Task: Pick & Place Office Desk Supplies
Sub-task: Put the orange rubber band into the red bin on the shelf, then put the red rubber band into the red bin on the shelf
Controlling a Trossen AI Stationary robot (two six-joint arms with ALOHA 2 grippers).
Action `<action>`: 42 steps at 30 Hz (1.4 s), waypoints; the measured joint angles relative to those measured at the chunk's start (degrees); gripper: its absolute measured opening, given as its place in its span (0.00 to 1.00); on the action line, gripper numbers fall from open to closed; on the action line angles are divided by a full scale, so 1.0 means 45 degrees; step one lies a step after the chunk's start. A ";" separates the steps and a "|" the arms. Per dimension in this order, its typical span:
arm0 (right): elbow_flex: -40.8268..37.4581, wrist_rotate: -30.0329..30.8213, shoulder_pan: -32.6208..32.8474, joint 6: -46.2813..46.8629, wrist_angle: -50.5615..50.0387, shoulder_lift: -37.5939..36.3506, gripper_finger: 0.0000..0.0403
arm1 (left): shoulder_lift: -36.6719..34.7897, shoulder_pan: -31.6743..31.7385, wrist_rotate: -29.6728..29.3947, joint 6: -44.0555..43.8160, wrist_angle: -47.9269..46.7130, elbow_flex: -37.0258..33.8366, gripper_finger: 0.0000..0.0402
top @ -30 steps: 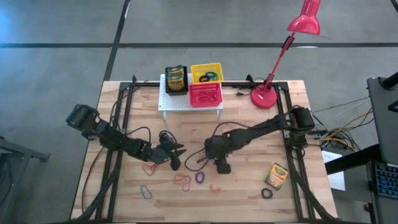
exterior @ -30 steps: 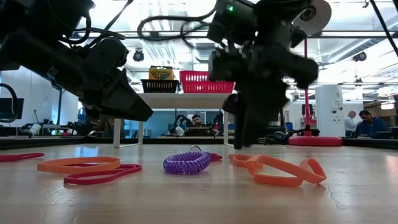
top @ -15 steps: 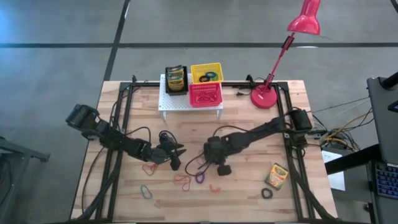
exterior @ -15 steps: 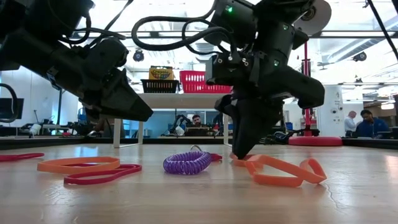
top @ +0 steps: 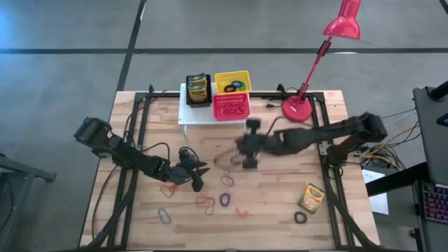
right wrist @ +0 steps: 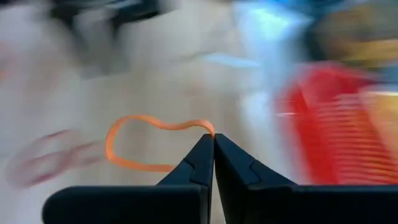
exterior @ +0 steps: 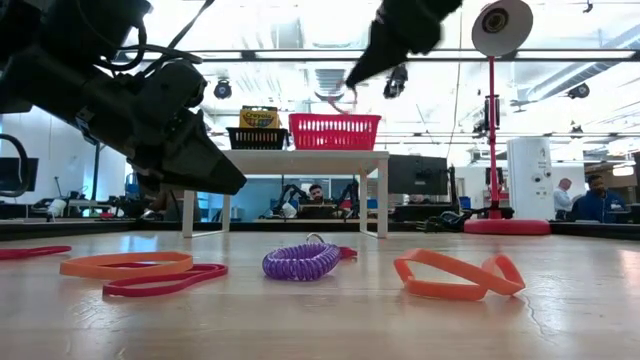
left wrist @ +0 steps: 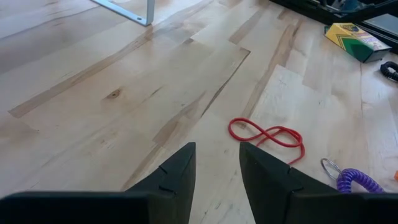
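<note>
My right gripper (top: 243,152) is raised above the table's middle, in front of the red basket (top: 231,106), shut on an orange elastic loop (right wrist: 146,144). My left gripper (top: 197,176) hovers low over the table's left half, open, with nothing between its fingers (left wrist: 216,168); a red loop (left wrist: 267,134) lies just beyond them. Red, purple, orange, grey and black loops lie flat along the near part of the table, among them a purple coil (exterior: 300,262). One crayon box (top: 311,198) lies near right. My right gripper pinches one spot on the orange loop's band (right wrist: 210,129) between its two fingertips. The loop hangs slack below the fingers, lifted clear of the table (exterior: 345,100).
A white rack (top: 187,115) at the far edge carries a black basket with a crayon box (top: 198,88), a yellow basket (top: 232,81) and the red basket. A red desk lamp (top: 297,108) stands at far right. Bare wood lies between the arms.
My right gripper has come down on an orange loop beside the purple coil, shut on it, then risen fast and gone toward the far edge and the red basket. The loop has left the table and hangs from the fingers.
</note>
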 joint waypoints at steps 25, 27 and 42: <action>0.0075 -0.3426 -0.6186 -0.0583 0.2288 -0.0753 0.24 | 0.0000 0.0007 0.0000 0.0069 -0.0032 -0.0005 0.33; 0.0277 -0.3408 -0.6185 -0.0247 0.1660 -0.1086 0.29 | -0.0004 0.0010 0.0000 0.0078 -0.0039 -0.0005 0.33; -0.1077 -0.4539 -0.1571 0.2779 -0.1508 -0.3367 0.36 | -0.0005 0.0010 0.0000 0.0102 -0.0036 0.0000 0.33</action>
